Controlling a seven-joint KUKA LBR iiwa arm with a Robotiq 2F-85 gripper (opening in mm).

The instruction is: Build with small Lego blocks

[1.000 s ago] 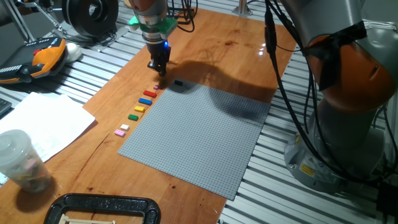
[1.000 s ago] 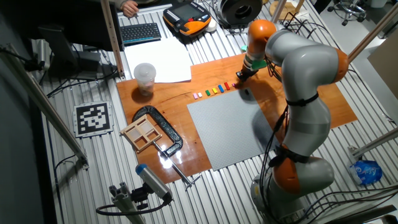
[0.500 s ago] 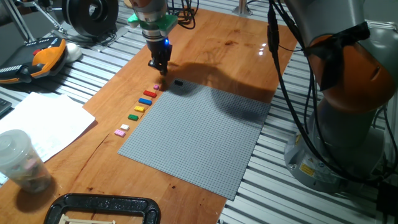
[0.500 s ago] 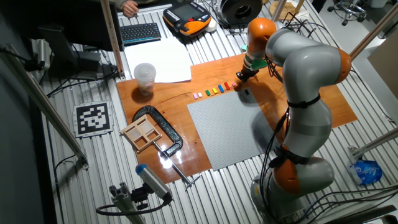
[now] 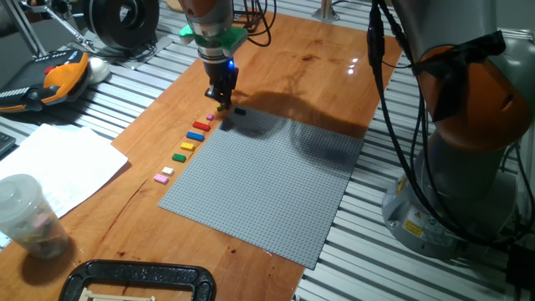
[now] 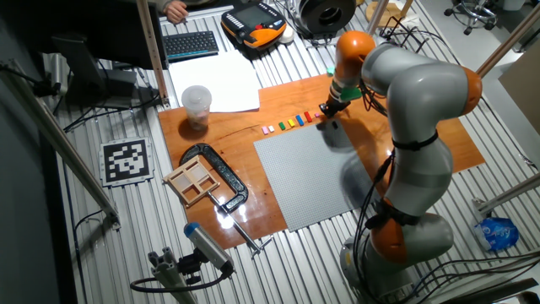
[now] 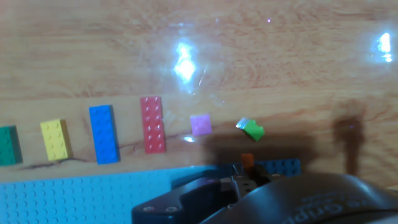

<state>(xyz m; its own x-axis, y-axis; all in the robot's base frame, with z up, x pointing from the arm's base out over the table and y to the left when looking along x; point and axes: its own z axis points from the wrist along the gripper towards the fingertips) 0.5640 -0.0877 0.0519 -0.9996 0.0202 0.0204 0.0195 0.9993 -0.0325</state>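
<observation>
Hiding its own fingertips, the end effector (image 5: 223,102) blocks an orange brick (image 7: 247,160).

- The baseplate (image 5: 267,180) was flat grey with a fine grid of studs.
- The table (image 5: 309,67) was warm brown wood with visible grain.
- The bricks beside the baseplate ran pink brick (image 7: 200,124), red brick (image 7: 152,124), blue brick (image 7: 102,134), yellow brick (image 7: 55,139), green brick (image 7: 7,146).
- A black brick (image 5: 240,110) lay on the grey.
- The tool (image 5: 222,98) was black, under a green collar (image 5: 212,35).
- The arm's joints (image 5: 472,84) were orange.
</observation>
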